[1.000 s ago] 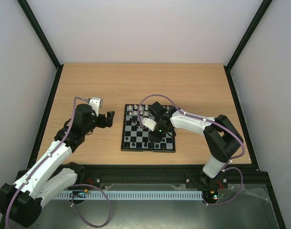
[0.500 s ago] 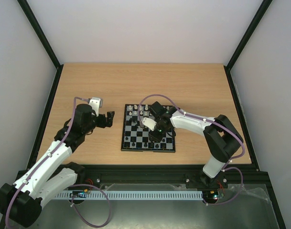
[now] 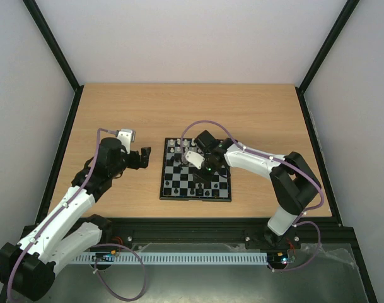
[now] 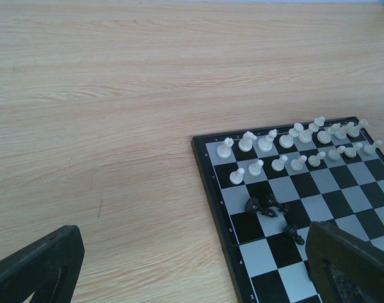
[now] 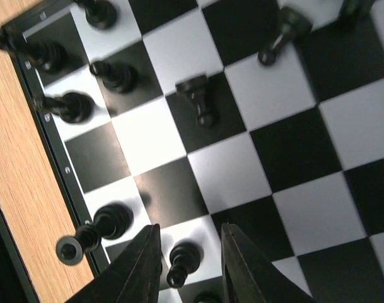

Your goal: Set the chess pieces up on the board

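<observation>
The board (image 3: pixel 193 198) lies a little right of the middle of the tabletop (image 3: pixel 255 107), with its near rim close to the near edge and roughly parallel to it. Bare wood runs wide from the board's far rim to the far edge. Wider strips lie open toward the left and right edges.

The white pieces (image 3: pixel 182 146) stand in two rows along the board's far rim, and the black pieces (image 3: pixel 204 189) gather toward its near rim. In the left wrist view, a few fallen black pieces (image 4: pixel 267 206) lie on the squares just in front of the white rows.

The left hand (image 3: pixel 145 158) hovers over bare wood just beside the board's left rim, fingers spread wide and holding nothing. The right hand (image 5: pixel 192 227) hangs above the squares on the black side with its fingers narrowly parted. A standing black piece (image 5: pixel 182 262) shows in the gap and appears to touch neither finger.

Tiny light marks (image 4: pixel 212 179) dot the board's left rim, too small to read.
</observation>
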You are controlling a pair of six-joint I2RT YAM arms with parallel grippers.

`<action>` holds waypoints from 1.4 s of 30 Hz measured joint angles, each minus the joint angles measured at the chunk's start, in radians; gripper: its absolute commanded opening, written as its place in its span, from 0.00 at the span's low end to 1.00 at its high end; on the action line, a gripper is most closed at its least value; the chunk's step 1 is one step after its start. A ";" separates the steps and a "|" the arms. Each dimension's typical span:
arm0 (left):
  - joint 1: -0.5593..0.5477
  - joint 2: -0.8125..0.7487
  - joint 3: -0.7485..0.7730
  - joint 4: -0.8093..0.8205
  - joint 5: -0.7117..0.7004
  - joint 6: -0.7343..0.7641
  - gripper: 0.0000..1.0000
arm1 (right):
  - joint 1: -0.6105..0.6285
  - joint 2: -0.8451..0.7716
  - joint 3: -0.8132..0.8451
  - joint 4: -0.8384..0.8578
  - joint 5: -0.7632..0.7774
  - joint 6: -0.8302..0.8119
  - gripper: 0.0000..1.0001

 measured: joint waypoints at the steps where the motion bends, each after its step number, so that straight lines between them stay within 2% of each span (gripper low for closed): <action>1: 0.000 -0.001 0.000 0.000 -0.002 -0.002 0.99 | 0.000 0.000 0.012 0.002 -0.002 0.000 0.28; 8: 0.000 -0.022 -0.001 0.000 -0.035 -0.023 0.99 | 0.001 0.014 0.077 0.024 -0.010 -0.008 0.26; 22: 0.000 -0.024 -0.004 0.000 -0.009 -0.024 0.99 | 0.050 0.180 0.161 0.052 -0.019 -0.014 0.26; 42: 0.000 -0.032 -0.004 0.000 0.001 -0.020 0.99 | 0.086 0.204 0.138 0.158 0.057 -0.047 0.06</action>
